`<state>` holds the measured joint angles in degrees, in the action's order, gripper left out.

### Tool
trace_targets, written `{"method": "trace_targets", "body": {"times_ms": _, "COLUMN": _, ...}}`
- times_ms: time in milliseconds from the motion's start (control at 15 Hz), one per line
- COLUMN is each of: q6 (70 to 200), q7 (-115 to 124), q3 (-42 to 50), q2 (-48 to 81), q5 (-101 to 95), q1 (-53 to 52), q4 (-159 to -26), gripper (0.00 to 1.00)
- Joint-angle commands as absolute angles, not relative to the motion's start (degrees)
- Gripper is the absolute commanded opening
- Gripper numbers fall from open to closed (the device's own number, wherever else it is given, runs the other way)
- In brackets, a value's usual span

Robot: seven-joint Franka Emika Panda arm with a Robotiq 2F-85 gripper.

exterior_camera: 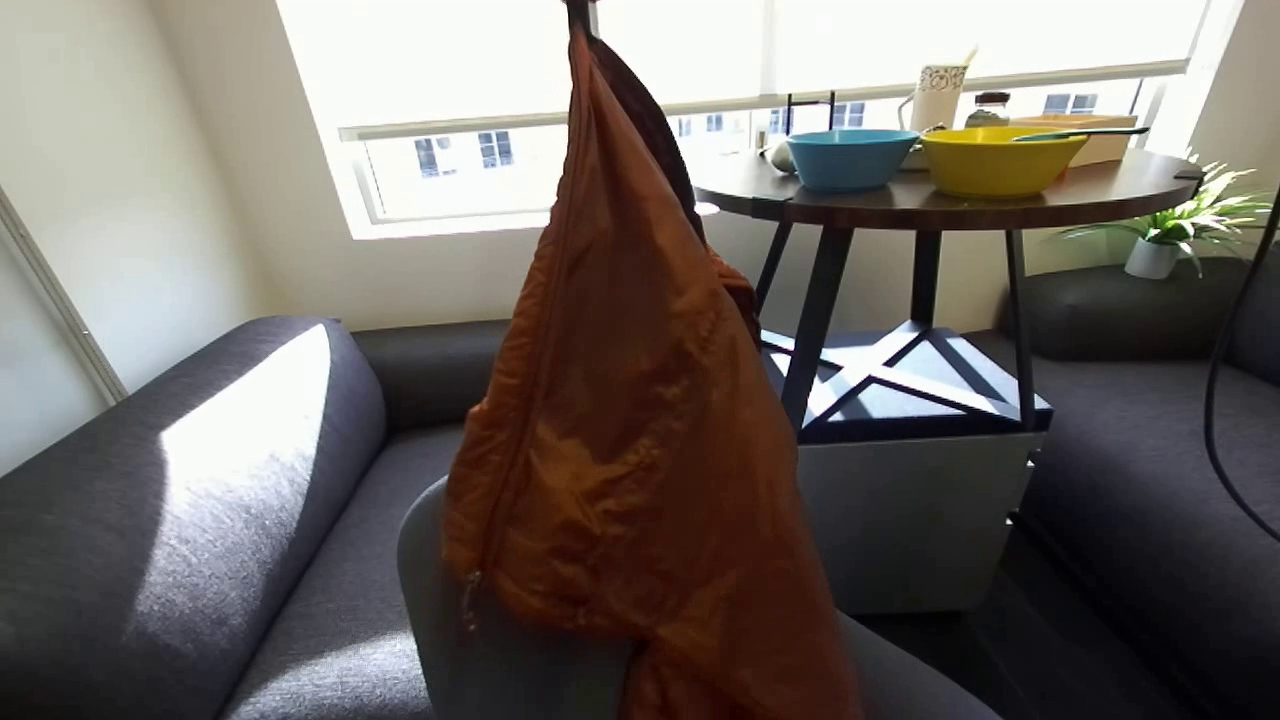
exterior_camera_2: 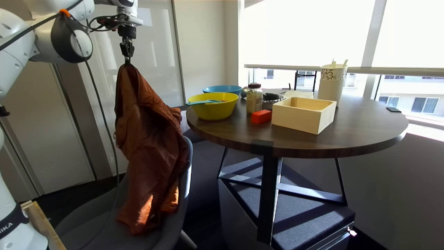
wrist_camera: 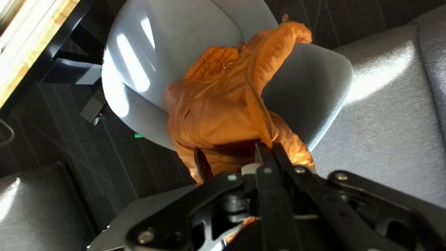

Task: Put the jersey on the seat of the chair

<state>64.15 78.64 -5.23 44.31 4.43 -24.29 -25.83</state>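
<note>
The rust-orange jersey (exterior_camera: 650,430) hangs bunched from my gripper in both exterior views, also (exterior_camera_2: 149,152). My gripper (exterior_camera_2: 127,59) points down and is shut on the jersey's top edge; in the wrist view its fingertips (wrist_camera: 271,148) pinch a zipped edge of the jersey (wrist_camera: 223,111). The grey chair (exterior_camera_2: 90,211) stands below. The jersey's lower part hangs in front of the chair's curved backrest, over the seat; I cannot tell whether its lower end touches the seat. In the wrist view the chair (wrist_camera: 195,28) lies under the jersey, which hides part of it.
A round dark table (exterior_camera_2: 364,135) stands beside the chair, holding a yellow bowl (exterior_camera_2: 215,107), a blue bowl (exterior_camera: 850,160), a wooden box (exterior_camera_2: 301,118) and a bottle (exterior_camera_2: 254,99). A dark grey sofa (exterior_camera: 60,560) lies behind. A cable (exterior_camera_2: 99,93) hangs near the arm.
</note>
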Motion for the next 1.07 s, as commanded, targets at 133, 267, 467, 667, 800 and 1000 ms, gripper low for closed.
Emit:
{"method": "trace_targets", "body": {"times_ms": 133, "q6": 58.75, "q7": 62.57, "q3": -7.07, "q2": 45.09, "q5": 6.07, "q1": -22.56, "q4": -24.15, "gripper": 0.01}}
{"method": "trace_targets", "body": {"times_ms": 267, "q6": 59.42, "q7": 65.86, "q3": -6.87, "q2": 44.83, "q5": 7.18, "q1": -23.02, "q4": -25.82, "gripper": 0.01}}
{"method": "trace_targets", "body": {"times_ms": 467, "q6": 59.51, "q7": 70.0, "q3": -9.31, "q2": 47.81, "q5": 12.5, "q1": -23.24, "q4": -23.97, "gripper": 0.01}}
{"method": "trace_targets", "body": {"times_ms": 667, "q6": 60.04, "q7": 68.65, "q3": -8.98, "q2": 49.14, "q5": 11.75, "q1": -23.7, "q4": -24.03, "gripper": 0.01}}
{"method": "trace_targets", "body": {"times_ms": 800, "q6": 59.18, "q7": 70.26, "q3": -8.06, "q2": 50.21, "q5": 10.99, "q1": -23.49, "q4": -24.59, "gripper": 0.01}}
{"method": "trace_targets", "body": {"times_ms": 1000, "q6": 57.8, "q7": 75.74, "q3": -6.73, "q2": 52.6, "q5": 10.9, "q1": -22.92, "q4": -24.71, "gripper": 0.01}}
